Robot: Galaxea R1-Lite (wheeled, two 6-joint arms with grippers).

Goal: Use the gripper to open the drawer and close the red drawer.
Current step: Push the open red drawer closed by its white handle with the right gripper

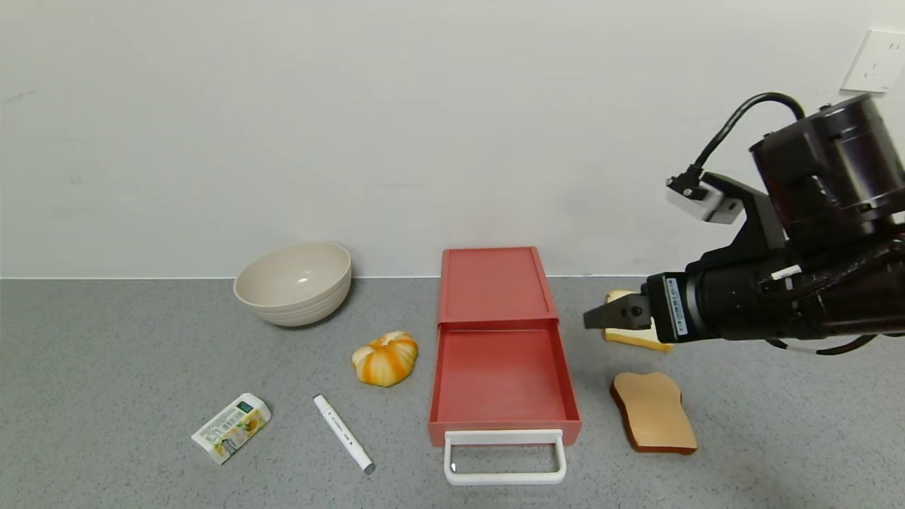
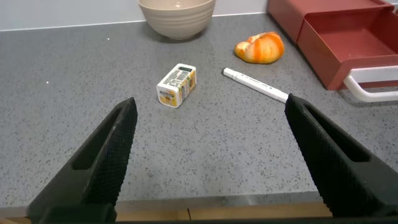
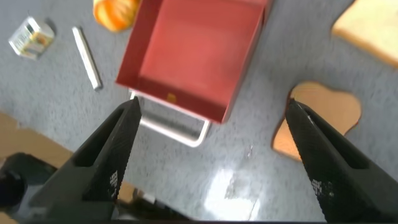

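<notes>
The salmon-red drawer (image 1: 495, 283) lies mid-counter with its tray (image 1: 502, 375) slid out toward me and empty. Its white loop handle (image 1: 505, 477) is at the near end. My right gripper (image 1: 601, 317) hovers above the counter just right of the drawer, open and empty, apart from it. In the right wrist view its jaws (image 3: 212, 104) stand wide, with the tray (image 3: 193, 56) and handle (image 3: 174, 124) below. My left gripper (image 2: 210, 101) is open and empty, well above the counter, left of the drawer (image 2: 348, 37); it is out of the head view.
A beige bowl (image 1: 293, 283) stands at the back left. An orange pumpkin-shaped bun (image 1: 385, 358), a white marker (image 1: 343, 433) and a small carton (image 1: 231, 427) lie left of the drawer. Two toast slices (image 1: 654, 412) (image 1: 636, 338) lie right of it.
</notes>
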